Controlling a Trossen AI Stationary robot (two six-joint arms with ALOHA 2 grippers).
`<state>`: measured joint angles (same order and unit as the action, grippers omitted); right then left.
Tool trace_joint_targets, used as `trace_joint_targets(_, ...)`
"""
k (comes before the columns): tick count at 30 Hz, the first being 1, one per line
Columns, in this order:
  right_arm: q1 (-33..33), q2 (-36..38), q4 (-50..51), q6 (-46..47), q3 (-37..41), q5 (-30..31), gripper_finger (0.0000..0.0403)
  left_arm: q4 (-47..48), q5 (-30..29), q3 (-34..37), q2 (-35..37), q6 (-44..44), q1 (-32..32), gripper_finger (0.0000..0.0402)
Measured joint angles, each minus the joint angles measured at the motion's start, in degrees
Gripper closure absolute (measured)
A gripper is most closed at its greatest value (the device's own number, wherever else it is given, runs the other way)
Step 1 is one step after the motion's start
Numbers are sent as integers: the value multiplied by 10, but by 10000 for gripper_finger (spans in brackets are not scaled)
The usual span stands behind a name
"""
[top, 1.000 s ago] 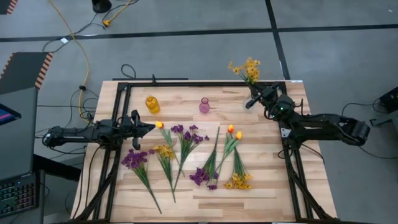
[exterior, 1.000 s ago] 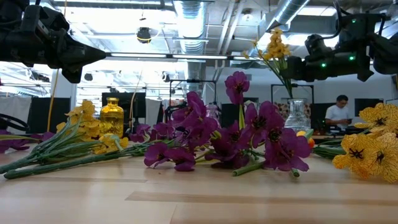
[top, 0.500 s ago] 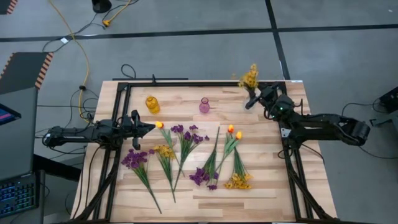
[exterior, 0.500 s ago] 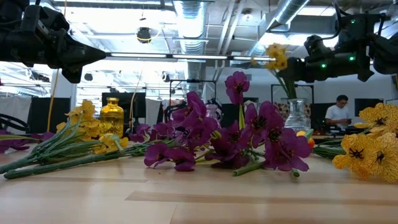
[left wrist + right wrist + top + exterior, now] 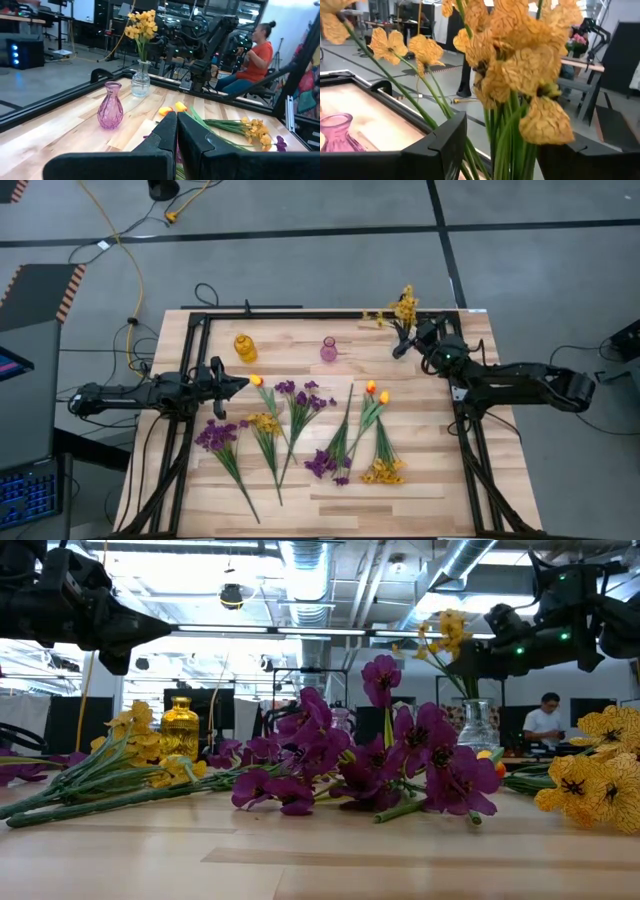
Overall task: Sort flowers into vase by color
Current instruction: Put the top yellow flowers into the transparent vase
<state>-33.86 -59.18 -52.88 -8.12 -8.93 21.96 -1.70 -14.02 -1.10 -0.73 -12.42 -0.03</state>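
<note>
Yellow blossoms on a sprig [image 5: 141, 26] are seen standing in the clear glass vase [image 5: 140, 83] at the table's far right corner. The right gripper [image 5: 408, 340] is held around the stems just above the vase, its fingers [image 5: 445, 145] spread apart with the stems between them. The left gripper [image 5: 176, 135] is closed on nothing, hovering over the left side of the wooden table [image 5: 430, 490]. Purple sprigs [image 5: 217, 437], yellow sprigs [image 5: 383, 470] and orange tulip buds [image 5: 376, 392] are laid across the middle. A purple vase [image 5: 328, 349] and an amber vase [image 5: 245, 347] are set near the far edge.
</note>
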Motion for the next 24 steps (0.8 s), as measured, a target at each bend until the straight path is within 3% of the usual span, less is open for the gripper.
trace_joint_targets(6, 14, 0, 6, 6, 0, 8, 168, -4, -28, 0, 0, -9, 0, 389)
trace_joint_targets(17, 17, 0, 10, 2, 0, 41, 168, -24, -76, 0, 0, -81, 0, 259)
trace_joint_targets(24, 17, 0, 47, 35, -9, 41, 168, -16, -76, -29, 0, -78, 0, 226)
